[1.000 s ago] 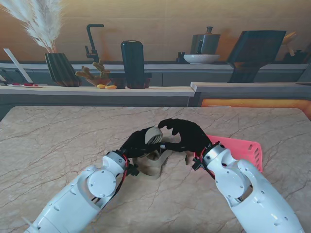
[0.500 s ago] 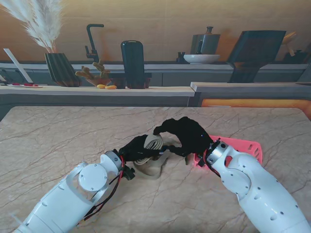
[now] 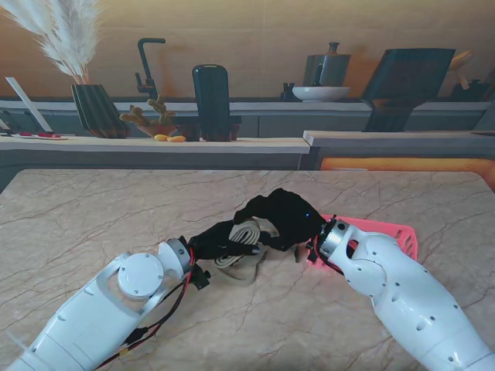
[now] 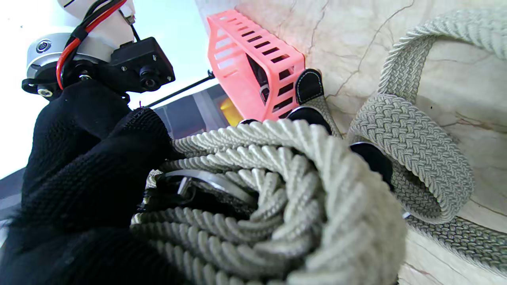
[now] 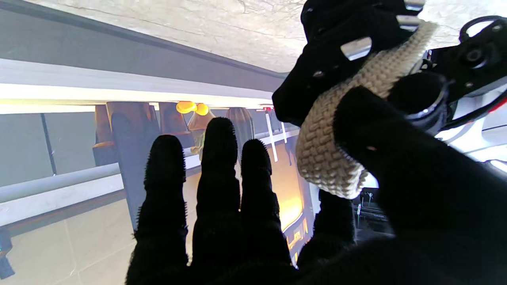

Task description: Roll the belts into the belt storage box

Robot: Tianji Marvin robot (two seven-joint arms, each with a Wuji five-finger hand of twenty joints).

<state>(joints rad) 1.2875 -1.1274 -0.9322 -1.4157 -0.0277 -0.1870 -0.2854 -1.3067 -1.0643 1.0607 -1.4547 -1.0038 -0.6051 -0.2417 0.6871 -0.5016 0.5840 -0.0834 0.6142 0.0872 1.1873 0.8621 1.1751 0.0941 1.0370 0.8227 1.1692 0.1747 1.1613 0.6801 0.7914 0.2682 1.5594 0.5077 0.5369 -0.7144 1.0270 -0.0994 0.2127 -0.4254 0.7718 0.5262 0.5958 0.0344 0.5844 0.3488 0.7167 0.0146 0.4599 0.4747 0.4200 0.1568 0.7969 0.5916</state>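
A beige woven belt [image 3: 244, 233] is partly wound into a roll, and its loose end [image 3: 246, 267] lies on the table nearer to me. My left hand [image 3: 214, 241] is shut on the roll [image 4: 277, 206] from the left. My right hand [image 3: 283, 217] arches over the roll from the right. Its thumb [image 5: 396, 158] presses on the belt [image 5: 336, 130], while its other fingers [image 5: 216, 178] stretch straight past it, holding nothing. The pink slatted storage box [image 3: 383, 236] stands to the right, partly hidden behind my right wrist, and it shows again [image 4: 253, 67] in the left wrist view.
The belt's dark leather tip [image 4: 309, 85] lies against the box wall. Loose belt loops [image 4: 416, 138] curl on the marble table [image 3: 100, 224]. Beyond the table's far edge, a counter carries a dark vase [image 3: 97, 108], a black container [image 3: 211, 100] and a bowl [image 3: 320, 93].
My left forearm has turned, tipping the roll toward the table. My right hand has slid left and down over the roll, and its wrist has rotated.
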